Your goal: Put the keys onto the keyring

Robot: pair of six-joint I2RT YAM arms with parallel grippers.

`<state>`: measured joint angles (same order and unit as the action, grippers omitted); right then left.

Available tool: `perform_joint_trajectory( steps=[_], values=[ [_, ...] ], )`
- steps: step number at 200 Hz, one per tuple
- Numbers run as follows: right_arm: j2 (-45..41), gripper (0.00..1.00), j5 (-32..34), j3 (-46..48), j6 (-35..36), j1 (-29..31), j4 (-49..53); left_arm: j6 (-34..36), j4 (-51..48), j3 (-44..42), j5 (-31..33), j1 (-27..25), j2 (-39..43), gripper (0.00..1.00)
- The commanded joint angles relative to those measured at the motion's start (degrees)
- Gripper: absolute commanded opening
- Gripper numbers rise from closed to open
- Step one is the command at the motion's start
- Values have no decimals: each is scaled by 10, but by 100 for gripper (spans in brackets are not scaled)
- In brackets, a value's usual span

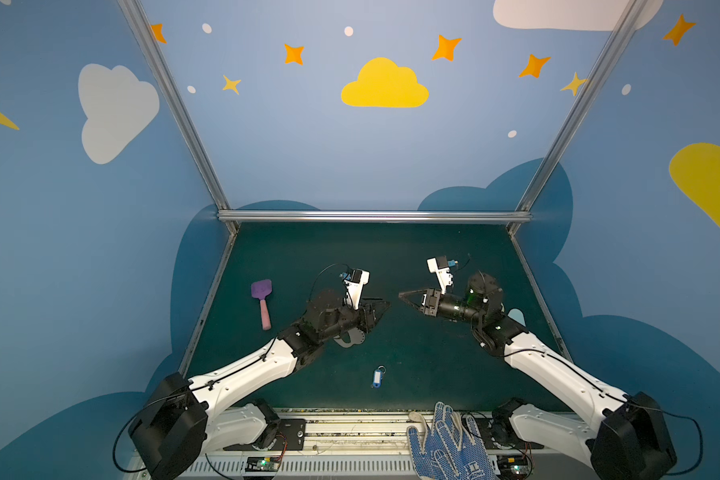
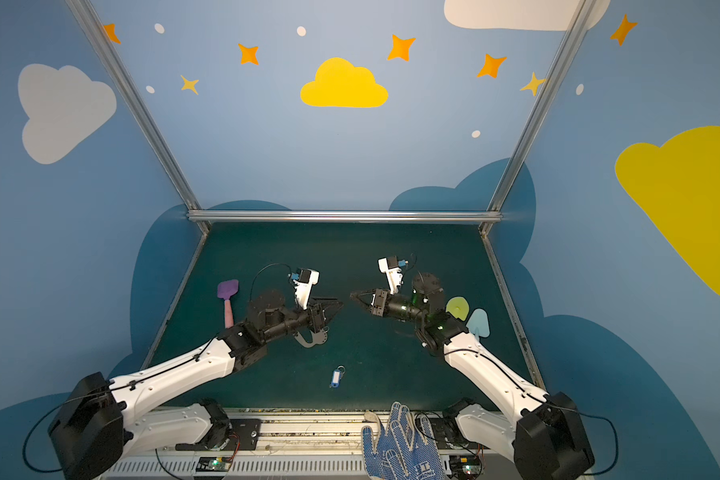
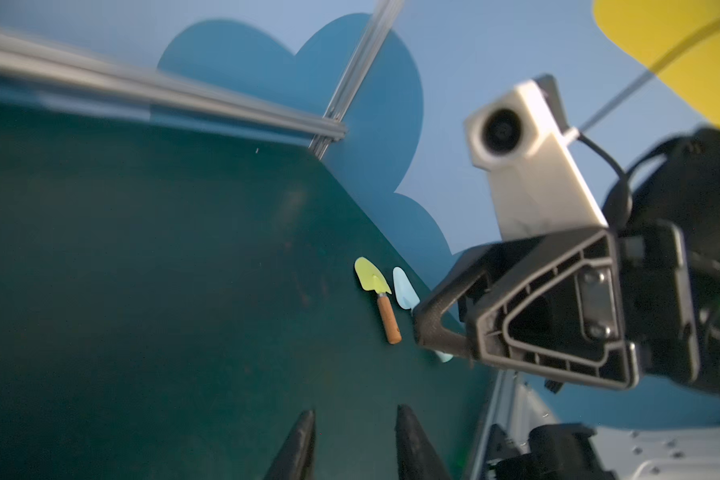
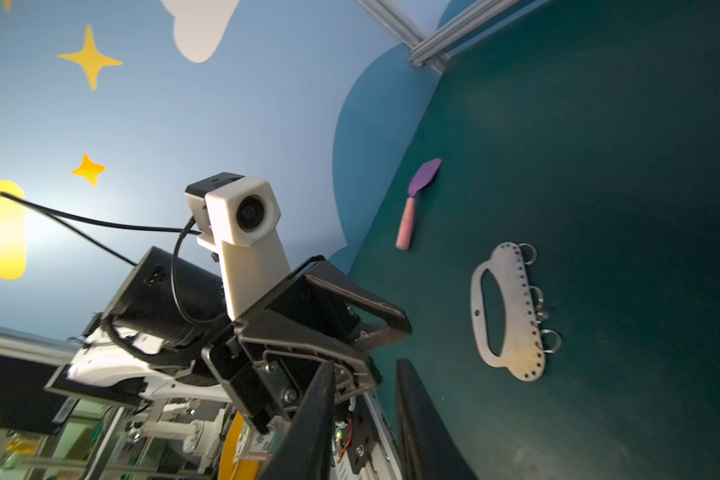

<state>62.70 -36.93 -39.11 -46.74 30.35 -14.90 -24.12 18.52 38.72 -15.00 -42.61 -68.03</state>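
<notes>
**Keys and keyring both loose on mat**

Keys (image 1: 376,378): blue tag with white label, small metal ring at its far end. They lie flat on the green mat (image 1: 391,249), near-centre.

Keyring (image 4: 512,311): grey plate, oval slot, holed edge carrying split rings. It lies flat, left of centre, well apart from the keys and partly under the left gripper (image 1: 384,306).

The right gripper (image 1: 404,296) faces the left tip to tip, not touching. Both sets of jaws stand part-way apart and empty.
</notes>
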Motion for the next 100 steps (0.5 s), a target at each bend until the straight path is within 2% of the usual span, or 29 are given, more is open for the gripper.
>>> perform_joint_trajectory(
  steps=[1, 27, 58, 79, 100],
  values=[
    [-19, 32, 65, -10, 53, -8, 147, -5, -150, 46, 42, 2, -23, 48],
    [-18, 33, 62, -11, 115, -1, 234, -5, -227, 66, -5, 2, -58, 48],
    [-1, 35, 83, 34, 143, 33, 259, -47, -216, 21, -8, 1, -51, 48],
    [13, 34, 75, 68, 131, 43, 240, -40, -224, 5, -75, 2, -59, 47],
    [11, 34, 67, 88, 131, 43, 227, 5, -289, 23, -143, -1, -102, 47]
  ],
)
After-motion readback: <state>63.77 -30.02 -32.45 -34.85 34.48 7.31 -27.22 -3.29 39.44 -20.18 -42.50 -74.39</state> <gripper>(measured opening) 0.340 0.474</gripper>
